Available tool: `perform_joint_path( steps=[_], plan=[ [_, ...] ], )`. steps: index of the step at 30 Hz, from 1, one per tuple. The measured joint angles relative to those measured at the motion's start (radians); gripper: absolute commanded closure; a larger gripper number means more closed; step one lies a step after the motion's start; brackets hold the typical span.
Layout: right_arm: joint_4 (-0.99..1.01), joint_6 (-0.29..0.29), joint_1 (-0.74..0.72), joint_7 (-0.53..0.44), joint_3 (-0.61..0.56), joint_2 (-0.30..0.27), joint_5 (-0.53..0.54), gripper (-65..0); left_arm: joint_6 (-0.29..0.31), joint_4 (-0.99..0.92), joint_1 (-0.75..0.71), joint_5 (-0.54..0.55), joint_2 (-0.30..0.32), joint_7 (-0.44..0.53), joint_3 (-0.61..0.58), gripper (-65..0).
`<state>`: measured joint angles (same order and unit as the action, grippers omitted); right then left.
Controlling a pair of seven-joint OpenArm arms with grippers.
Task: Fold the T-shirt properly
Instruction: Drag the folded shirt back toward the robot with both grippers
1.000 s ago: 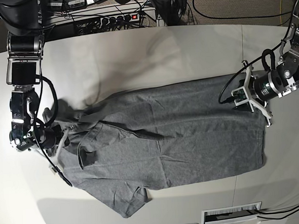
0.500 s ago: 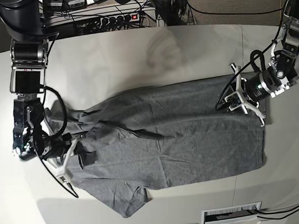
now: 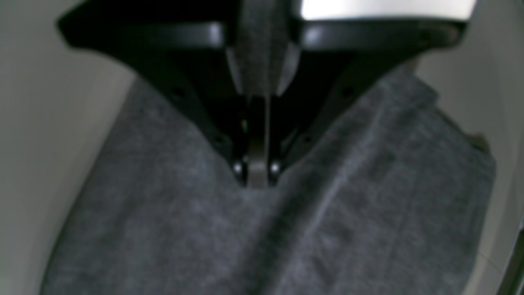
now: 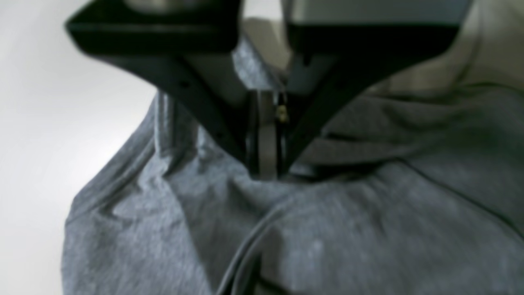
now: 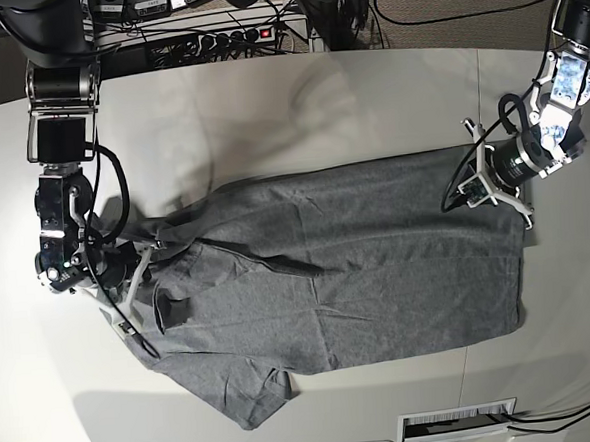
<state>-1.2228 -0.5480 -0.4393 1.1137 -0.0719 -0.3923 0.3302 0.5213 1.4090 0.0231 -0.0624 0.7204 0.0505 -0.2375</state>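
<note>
The heather-grey T-shirt (image 5: 339, 278) lies spread across the white table (image 5: 268, 112), hem at the right, neck and sleeves at the left. My left gripper (image 5: 470, 188) sits at the shirt's far right corner. In the left wrist view the left gripper (image 3: 258, 180) is shut, with grey cloth (image 3: 327, 229) pinched between its jaws. My right gripper (image 5: 145, 258) is at the rumpled left end near the collar. The right wrist view shows the right gripper (image 4: 265, 172) shut on a bunched fold of the shirt (image 4: 348, 229). One sleeve (image 5: 251, 394) points toward the front edge.
A power strip (image 5: 234, 34) and tangled cables lie beyond the table's back edge. A white slotted panel (image 5: 458, 421) sits at the front edge on the right. A seam (image 5: 479, 89) crosses the table surface at the right.
The left gripper has shut on the shirt's far right corner and shifted slightly back. The right gripper has stayed shut and shifted a little with the left end of the shirt.
</note>
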Motion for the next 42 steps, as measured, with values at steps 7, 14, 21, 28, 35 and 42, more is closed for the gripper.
perform_joint_path(
  steps=[7,14,21,28,35,42],
  plan=[
    [0.000,-0.003,0.055,-0.031,0.000,0.000,-0.109,0.0,-0.001,-0.034,-0.001,0.000,0.000,0.021,0.000,0.0],
    [-0.005,-0.002,0.105,-0.058,0.001,-0.026,-0.121,0.0,0.025,-0.034,-0.021,0.003,0.000,0.030,0.000,0.0],
    [-0.015,-0.002,0.145,-0.048,0.003,-0.077,-0.092,0.0,0.051,-0.026,-0.068,0.027,0.014,0.063,0.005,0.0],
    [-0.016,-0.003,0.169,0.006,0.004,-0.149,0.030,0.0,0.074,-0.017,-0.128,0.055,0.070,0.103,0.010,0.0],
    [-0.014,-0.007,0.202,0.045,0.003,-0.231,0.181,0.0,0.084,0.024,-0.209,0.076,0.112,0.125,0.017,0.0],
    [-0.015,0.000,0.230,0.113,0.005,-0.264,0.286,0.0,0.097,0.122,-0.295,0.071,0.120,0.106,0.017,0.0]
  ],
)
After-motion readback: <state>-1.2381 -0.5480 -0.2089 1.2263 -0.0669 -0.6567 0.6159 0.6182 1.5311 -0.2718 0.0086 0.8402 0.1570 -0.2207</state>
